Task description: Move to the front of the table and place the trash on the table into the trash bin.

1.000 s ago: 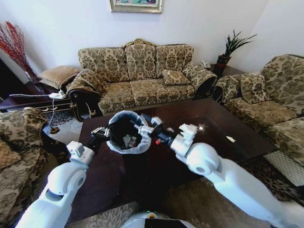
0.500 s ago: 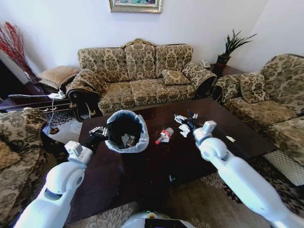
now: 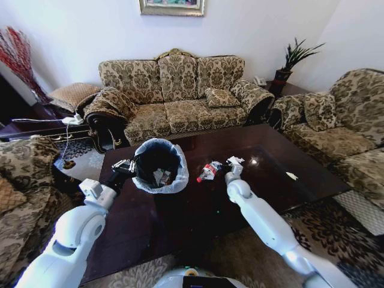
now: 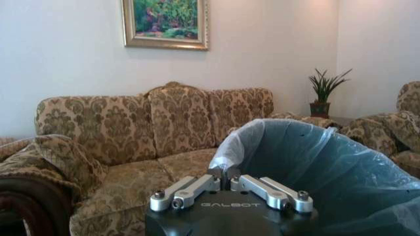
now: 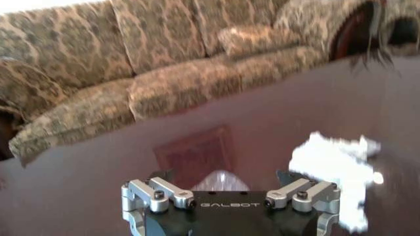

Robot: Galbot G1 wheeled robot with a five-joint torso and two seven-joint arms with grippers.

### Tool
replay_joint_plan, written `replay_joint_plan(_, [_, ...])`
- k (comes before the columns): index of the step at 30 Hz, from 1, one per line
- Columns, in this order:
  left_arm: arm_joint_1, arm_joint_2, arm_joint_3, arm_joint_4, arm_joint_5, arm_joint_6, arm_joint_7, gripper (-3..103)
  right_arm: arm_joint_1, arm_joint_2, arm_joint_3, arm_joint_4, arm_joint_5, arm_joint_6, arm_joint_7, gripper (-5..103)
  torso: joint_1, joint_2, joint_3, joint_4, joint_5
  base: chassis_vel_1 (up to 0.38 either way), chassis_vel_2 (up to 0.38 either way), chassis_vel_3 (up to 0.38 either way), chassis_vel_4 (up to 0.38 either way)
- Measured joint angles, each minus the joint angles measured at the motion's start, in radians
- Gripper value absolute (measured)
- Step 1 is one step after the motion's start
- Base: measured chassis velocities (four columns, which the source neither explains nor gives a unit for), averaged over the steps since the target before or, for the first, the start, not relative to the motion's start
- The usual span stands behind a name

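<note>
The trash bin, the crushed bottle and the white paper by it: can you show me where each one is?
trash bin (image 3: 157,155): head view, on the bag folded over its far rim.
crushed bottle (image 3: 209,171): head view, on its red label.
white paper (image 5: 331,160): right wrist view, on the middle of the crumpled piece.

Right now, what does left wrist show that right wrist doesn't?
Left wrist, not right: left gripper, jaws shut on the trash bin liner rim, plus a framed painting and potted plant. Right wrist, not left: right gripper, jaws open, crushed bottle just ahead between them, crumpled paper beside it, on the table. Both: the patterned sofa.
</note>
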Motion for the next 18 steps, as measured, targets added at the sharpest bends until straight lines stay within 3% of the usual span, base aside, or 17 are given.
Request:
replay_joint_plan(2, [0.000, 0.000, 0.000, 0.000, 0.000, -0.001, 0.000, 2, 0.000, 0.007, -0.003, -0.003, 0.013, -0.010, 0.012, 103, 0.000, 0.000, 0.000, 0.0000, 0.0000, 0.000, 0.000, 0.000, 0.000])
replay_joint_plan(8, [-0.003, -0.004, 0.001, 0.005, -0.001, -0.021, 0.001, 2, 0.014, 0.043, 0.002, -0.060, 0.043, -0.026, 0.012, 80, 0.000, 0.000, 0.000, 0.0000, 0.0002, 0.000, 0.000, 0.000, 0.000])
replay_joint_plan(10, [-0.003, -0.004, 0.002, 0.005, -0.002, -0.022, 0.001, 2, 0.020, 0.047, 0.004, -0.069, 0.046, -0.026, 0.010, 80, 0.000, 0.000, 0.000, 0.0000, 0.0002, 0.000, 0.000, 0.000, 0.000])
replay_joint_plan(17, [-0.004, -0.013, 0.001, 0.013, -0.002, -0.038, 0.018, 2, 0.040, 0.078, 0.005, -0.138, 0.056, -0.021, -0.023, 47, 0.000, 0.000, 0.000, 0.0000, 0.0001, 0.000, 0.000, 0.000, 0.000])
replay_joint_plan(18, [-0.004, -0.013, 0.001, 0.013, -0.002, -0.038, 0.018, 2, 0.040, 0.078, 0.005, -0.138, 0.056, -0.021, -0.023, 47, 0.000, 0.000, 0.000, 0.0000, 0.0001, 0.000, 0.000, 0.000, 0.000])
